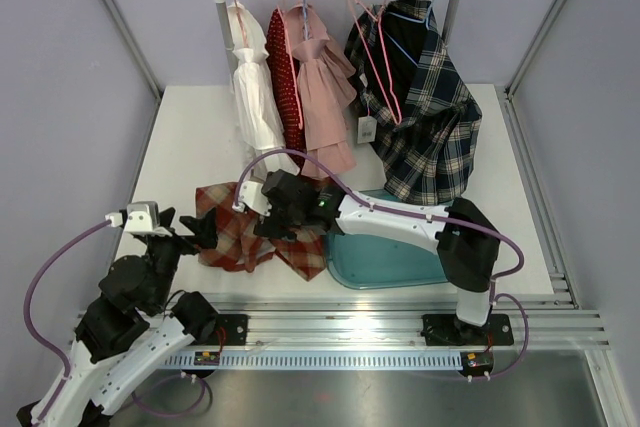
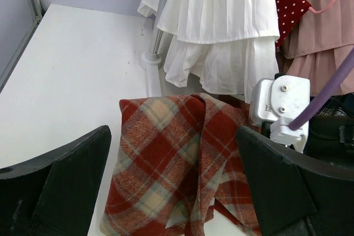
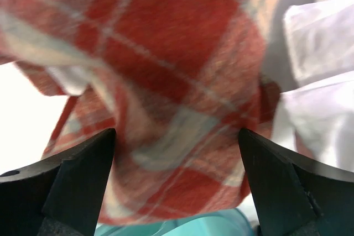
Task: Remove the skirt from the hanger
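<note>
Red plaid skirt [image 1: 240, 247] crumpled on table [image 1: 190, 147], looks soft, light, floppy, likely best pinched at a folded edge; left gripper [image 1: 203, 232] and right gripper [image 1: 262, 219] both gape wide, holding nothing.

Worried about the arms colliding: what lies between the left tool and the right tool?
The red plaid skirt on the table; the top view shows it spanning from left tool to right tool.
</note>
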### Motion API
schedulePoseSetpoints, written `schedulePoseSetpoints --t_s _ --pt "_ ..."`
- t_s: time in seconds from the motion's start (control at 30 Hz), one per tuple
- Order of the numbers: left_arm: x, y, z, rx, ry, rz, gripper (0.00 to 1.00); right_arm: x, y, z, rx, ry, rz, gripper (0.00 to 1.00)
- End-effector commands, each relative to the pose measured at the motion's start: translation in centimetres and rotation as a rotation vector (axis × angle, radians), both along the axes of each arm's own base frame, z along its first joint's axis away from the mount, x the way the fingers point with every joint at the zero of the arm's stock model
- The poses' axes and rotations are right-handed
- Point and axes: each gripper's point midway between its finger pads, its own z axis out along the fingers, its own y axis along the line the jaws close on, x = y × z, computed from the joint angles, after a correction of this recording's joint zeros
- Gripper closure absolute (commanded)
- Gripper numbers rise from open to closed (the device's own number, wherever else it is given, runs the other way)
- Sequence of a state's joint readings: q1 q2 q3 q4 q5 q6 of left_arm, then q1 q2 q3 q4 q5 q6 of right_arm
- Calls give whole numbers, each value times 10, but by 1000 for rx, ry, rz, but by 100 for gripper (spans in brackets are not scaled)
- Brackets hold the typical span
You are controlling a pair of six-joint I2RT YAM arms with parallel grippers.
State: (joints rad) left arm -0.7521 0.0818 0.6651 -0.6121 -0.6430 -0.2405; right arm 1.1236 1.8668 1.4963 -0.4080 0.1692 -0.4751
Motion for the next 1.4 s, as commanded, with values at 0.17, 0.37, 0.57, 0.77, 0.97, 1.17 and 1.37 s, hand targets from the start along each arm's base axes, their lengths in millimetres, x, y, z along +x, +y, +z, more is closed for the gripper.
schedulePoseSetpoints --t_s 0.17,0.37,0.57,0.77,0.97,1.17,1.37 --pt "0 4 14 -41 -35 22 1 17 11 -4 12 -78 -13 6" --pt "-1 3 13 -37 -30 13 1 3 18 -10 -6 20 37 60" --pt "-1 3 14 -40 -35 12 1 -25 26 52 76 100 164 100" --pt "-3 6 16 -48 -40 20 1 -60 9 173 231 79 373 100" --pt "-8 12 19 -72 -76 23 1 -87 -37 260 337 50 522 100" --pt "-16 22 26 -120 -129 34 1 -82 -88 307 410 -25 479 100" --pt "-17 25 26 -129 -142 44 1 -70 -155 334 467 -96 367 100"
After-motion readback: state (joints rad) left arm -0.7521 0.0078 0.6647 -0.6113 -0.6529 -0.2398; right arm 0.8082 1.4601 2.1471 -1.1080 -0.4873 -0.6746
